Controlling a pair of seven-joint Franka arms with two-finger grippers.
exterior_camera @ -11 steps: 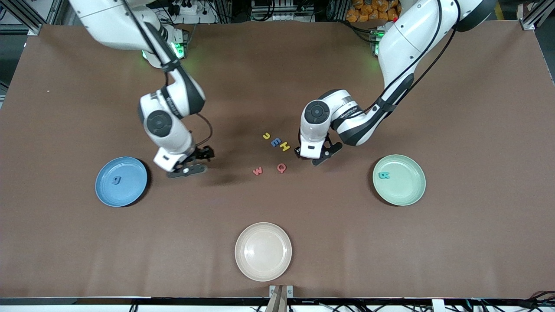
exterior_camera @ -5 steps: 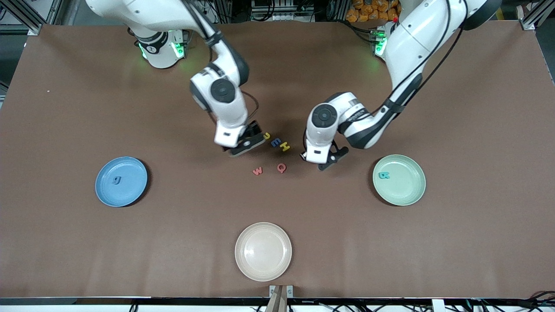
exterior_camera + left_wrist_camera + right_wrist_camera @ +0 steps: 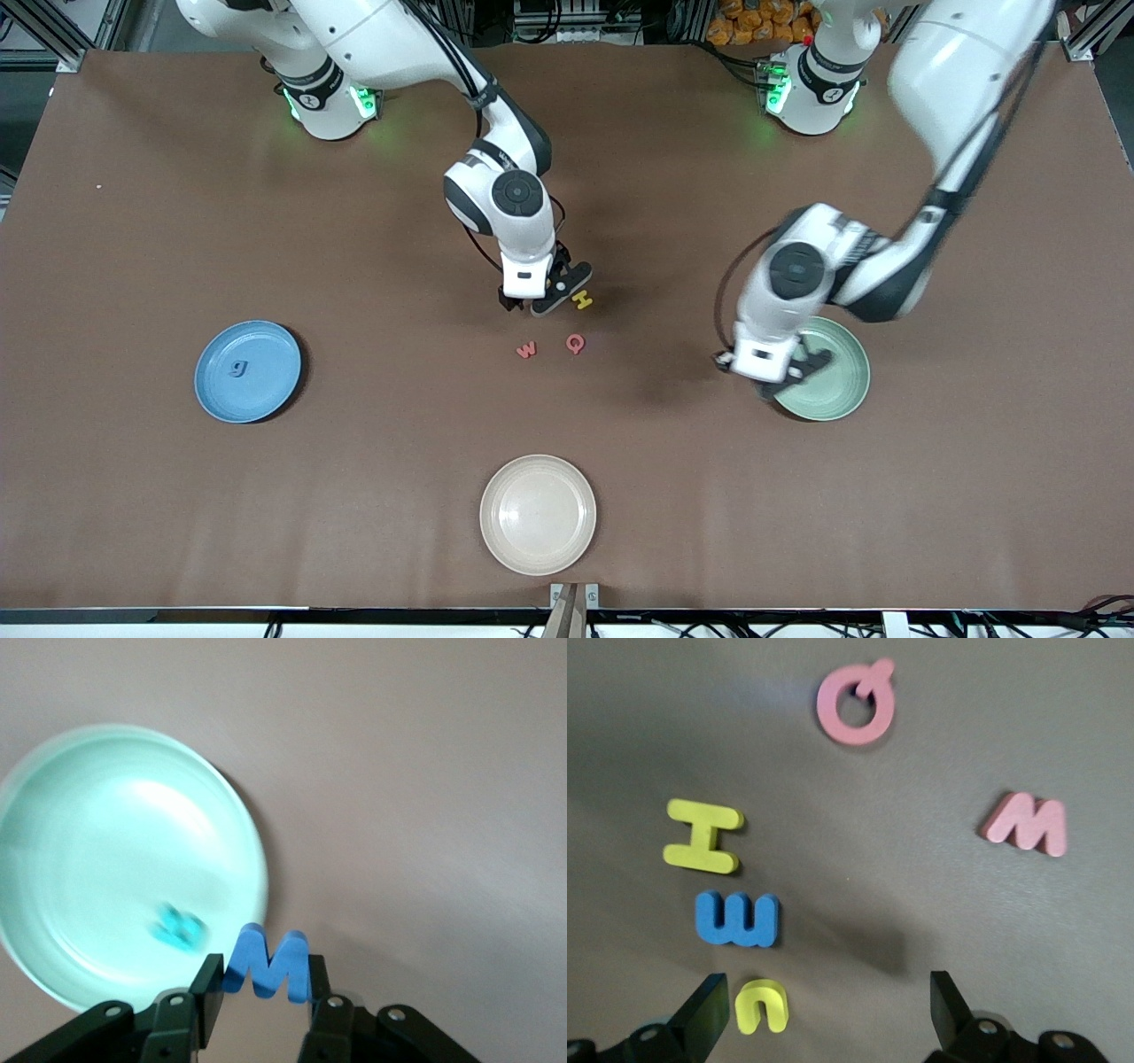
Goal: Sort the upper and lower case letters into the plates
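I read the counter (image 3: pixel 133 496) like a clock, with twelve at the robots' bases and six at the front camera.

A cream plate (image 3: pixel 538 514) sits nearest, at six. A blue plate (image 3: pixel 248 370) sits at nine, with a blue letter g (image 3: pixel 237 367) lying flat in it. A mint plate (image 3: pixel 833 390) sits at three.

My left hand (image 3: pixel 784 370) hangs over the nine o'clock rim of the mint plate. It is pinching a blue M (image 3: pixel 266 964). The M is held flat, and its wide way runs from one finger to the other. A teal letter (image 3: pixel 177 926) lies flat in the mint plate, too smeared to read.

Near the middle, a pink w (image 3: pixel 526 350) and a pink Q (image 3: pixel 576 343) lie flat side by side, in a row from nine to three. Just toward twelve lies a yellow H (image 3: pixel 582 300), flat and a bit tilted.

My right hand (image 3: pixel 540 301) is over the letters beside the H, fingers spread wide and holding nothing. Its wrist view shows a blue E (image 3: pixel 737 919) flat next to the H, and a small curved yellow letter (image 3: pixel 762 1005) between the fingers, closer to one finger.
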